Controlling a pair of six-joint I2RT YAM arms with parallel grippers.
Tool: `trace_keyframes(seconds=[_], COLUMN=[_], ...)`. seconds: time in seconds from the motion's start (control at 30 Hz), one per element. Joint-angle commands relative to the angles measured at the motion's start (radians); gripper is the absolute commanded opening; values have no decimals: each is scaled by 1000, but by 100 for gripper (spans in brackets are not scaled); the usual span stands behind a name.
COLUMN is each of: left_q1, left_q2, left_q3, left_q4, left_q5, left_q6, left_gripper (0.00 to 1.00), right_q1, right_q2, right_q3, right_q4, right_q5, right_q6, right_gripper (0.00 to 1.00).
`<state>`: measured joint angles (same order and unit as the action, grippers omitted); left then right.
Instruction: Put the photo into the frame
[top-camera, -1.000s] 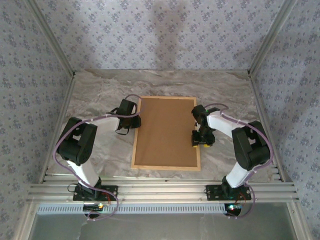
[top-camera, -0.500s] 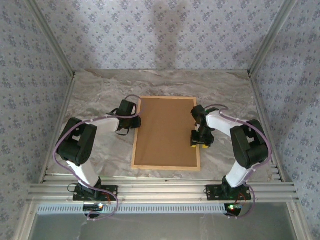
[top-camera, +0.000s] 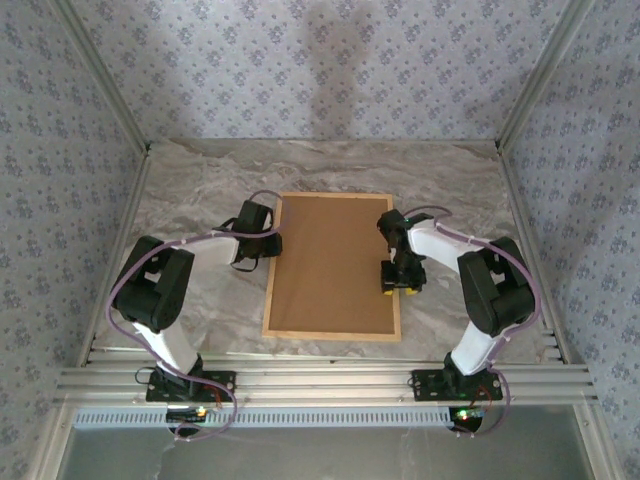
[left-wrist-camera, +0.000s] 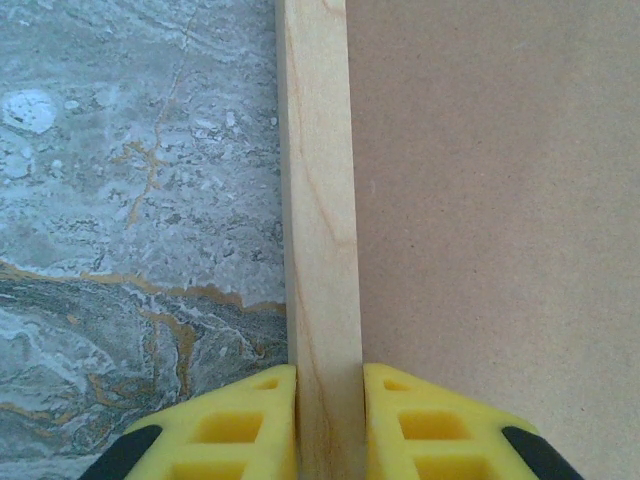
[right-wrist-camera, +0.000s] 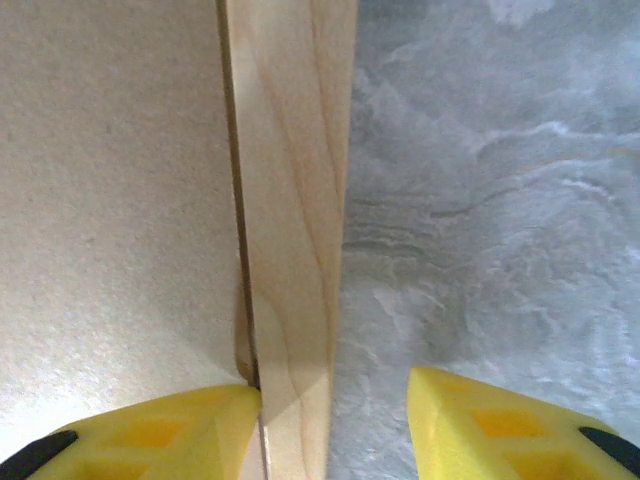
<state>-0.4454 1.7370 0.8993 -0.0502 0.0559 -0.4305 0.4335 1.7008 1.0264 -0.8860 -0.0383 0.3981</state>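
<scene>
Two sets of fingers, one on each long rail, and v. little has changed in the last sec. My right wrist has crept a touch toward 9 o'clock, i.e. inward onto the thin light-wood rectangular picture frame (top-camera: 330, 335). My left arm hasn't budged, nor has the frame. I read that as the right side lining up its grip to match the left, prob. so both arms can then lift or turn the frame together.

The frame lies flat mid-surface on the grey marbled surface (top-camera: 200, 190), back up, with a plain brown backing board (top-camera: 332, 262) filling it. I can't tell whether the photo sits under that board, so I can't judge how far along the task is.

Left fingers (left-wrist-camera: 240, 420): on the 9 o'clock rail, one yellow pad pressed to the rail's outer edge and the other to its inner edge, w/ no gap on either side. They are clamped on the frame.

Right fingers (right-wrist-camera: 480, 420): on the 3 o'clock rail, spread apart and straddling it. The inner pad touches the rail's inner edge over the board. The outer pad stands clear, w/ bare marble between it and the wood, so there's no grip yet. Closing should bring that outer pad onto the rail w/o shoving the frame toward 9 o'clock, since the left side anchors it.
</scene>
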Motion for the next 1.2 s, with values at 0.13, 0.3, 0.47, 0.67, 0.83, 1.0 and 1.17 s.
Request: trace_keyframes(seconds=[0.13, 0.3, 0.47, 0.67, 0.83, 1.0, 1.17], left_q1=[-16, -16, -16, -16, -16, -16, -16], left_q2=[33, 36, 34, 36, 39, 39, 35], left_q3=[-52, -41, -25, -12, 3, 15, 22], left_q4=[-137, -150, -165, -171, -180, -191, -198], left_q5=[-8, -14, -26, -31, -34, -36, -41], left_q6=[9, 14, 16, 13, 15, 15, 15], left_gripper=[21, 21, 22, 22, 22, 23, 23], right_q1=[-81, -169, -203, -220, -236, -247, -255], right_q2=[-88, -43, 60, 171, 221, 268, 292], right_q3=[97, 123, 207, 272, 306, 336, 333], right_q4=[34, 141, 190, 208, 239, 235, 235], right_q5=[5, -132, -173, -176, -187, -171, -172], right_q6=[-82, -90, -113, -136, -131, -148, -163], right_gripper=[50, 51, 51, 48, 47, 40, 32])
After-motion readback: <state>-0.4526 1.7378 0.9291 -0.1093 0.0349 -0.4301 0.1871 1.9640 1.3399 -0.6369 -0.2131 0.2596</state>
